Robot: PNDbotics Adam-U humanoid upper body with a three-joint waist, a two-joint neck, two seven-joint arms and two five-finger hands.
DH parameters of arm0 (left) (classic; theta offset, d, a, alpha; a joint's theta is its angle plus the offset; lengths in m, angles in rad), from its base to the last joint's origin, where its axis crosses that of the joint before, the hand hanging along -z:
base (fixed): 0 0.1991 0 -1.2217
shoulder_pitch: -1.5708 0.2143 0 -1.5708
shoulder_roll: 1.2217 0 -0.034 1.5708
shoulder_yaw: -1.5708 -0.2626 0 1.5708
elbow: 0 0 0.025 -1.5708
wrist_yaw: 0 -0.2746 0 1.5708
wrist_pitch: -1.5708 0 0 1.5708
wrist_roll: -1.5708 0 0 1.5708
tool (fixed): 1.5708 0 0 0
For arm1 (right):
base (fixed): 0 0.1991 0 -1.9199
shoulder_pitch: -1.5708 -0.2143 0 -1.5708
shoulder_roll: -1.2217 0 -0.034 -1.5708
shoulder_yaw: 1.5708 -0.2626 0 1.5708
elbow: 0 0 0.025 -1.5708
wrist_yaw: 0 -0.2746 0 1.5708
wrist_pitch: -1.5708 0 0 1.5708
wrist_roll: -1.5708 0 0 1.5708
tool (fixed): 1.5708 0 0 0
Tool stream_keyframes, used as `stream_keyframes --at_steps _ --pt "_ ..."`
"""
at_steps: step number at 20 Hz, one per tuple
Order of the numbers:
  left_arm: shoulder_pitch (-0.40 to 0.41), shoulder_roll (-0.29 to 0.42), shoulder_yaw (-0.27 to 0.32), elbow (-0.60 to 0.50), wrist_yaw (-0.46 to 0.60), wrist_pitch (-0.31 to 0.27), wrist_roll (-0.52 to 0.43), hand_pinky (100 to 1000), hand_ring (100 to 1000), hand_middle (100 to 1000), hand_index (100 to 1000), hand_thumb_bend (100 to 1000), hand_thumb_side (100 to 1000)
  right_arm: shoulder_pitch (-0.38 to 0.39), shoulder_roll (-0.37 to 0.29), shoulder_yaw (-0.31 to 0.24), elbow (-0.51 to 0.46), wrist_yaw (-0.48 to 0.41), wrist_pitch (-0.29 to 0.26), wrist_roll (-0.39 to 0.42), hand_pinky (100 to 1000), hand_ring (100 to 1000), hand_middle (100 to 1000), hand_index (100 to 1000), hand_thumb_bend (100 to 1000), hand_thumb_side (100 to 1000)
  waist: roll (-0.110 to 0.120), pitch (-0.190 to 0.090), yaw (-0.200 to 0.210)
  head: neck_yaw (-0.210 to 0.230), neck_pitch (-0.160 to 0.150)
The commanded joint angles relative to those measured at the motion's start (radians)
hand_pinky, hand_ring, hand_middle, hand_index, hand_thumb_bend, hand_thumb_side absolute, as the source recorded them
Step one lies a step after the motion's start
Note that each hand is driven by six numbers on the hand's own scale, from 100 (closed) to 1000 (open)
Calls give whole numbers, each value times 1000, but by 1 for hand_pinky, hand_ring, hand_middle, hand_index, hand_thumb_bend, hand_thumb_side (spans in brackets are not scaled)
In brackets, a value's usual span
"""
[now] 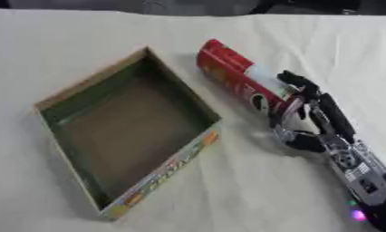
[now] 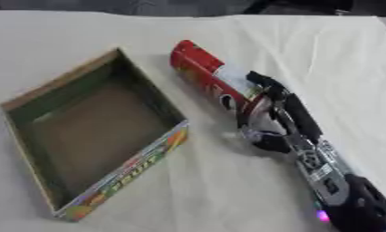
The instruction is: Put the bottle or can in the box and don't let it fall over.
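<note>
One red can (image 1: 232, 74), one open box (image 1: 125, 131), one robot hand (image 1: 307, 113).

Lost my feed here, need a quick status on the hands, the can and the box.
Right hand curled round the red can's near end. Can lying on the white cloth, outside the box. Box open, nothing in it. Left hand not in view.

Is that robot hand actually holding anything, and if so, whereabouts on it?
The right hand has its fingers and thumb curled round the near end of the red can, which lies on its side on the table beside the box.
</note>
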Motion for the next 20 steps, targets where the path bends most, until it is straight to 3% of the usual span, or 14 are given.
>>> stream_keyframes --at_steps 1,7,17,20 --pt "-2 18 16 -18 -2 -5 0 507 811 998 798 179 864 -15 -46 -7 -24 15 -12 -27 100 687 272 221 100 100 7 -11 -2 0 -3" --pt "1 17 17 -17 -4 -8 1 507 811 994 795 182 865 -32 -64 -13 -31 62 -37 -112 100 543 158 170 100 100 5 -18 -6 2 -1" --pt "6 17 18 -16 -4 -12 2 508 813 990 795 186 866 -74 -87 -20 -47 136 -93 -262 100 270 100 146 100 100 3 -29 -9 7 2" --pt "7 17 19 -15 -4 -13 2 509 814 990 795 187 866 -92 -93 -17 -49 142 -105 -293 100 254 100 142 100 100 4 -33 -11 7 4"
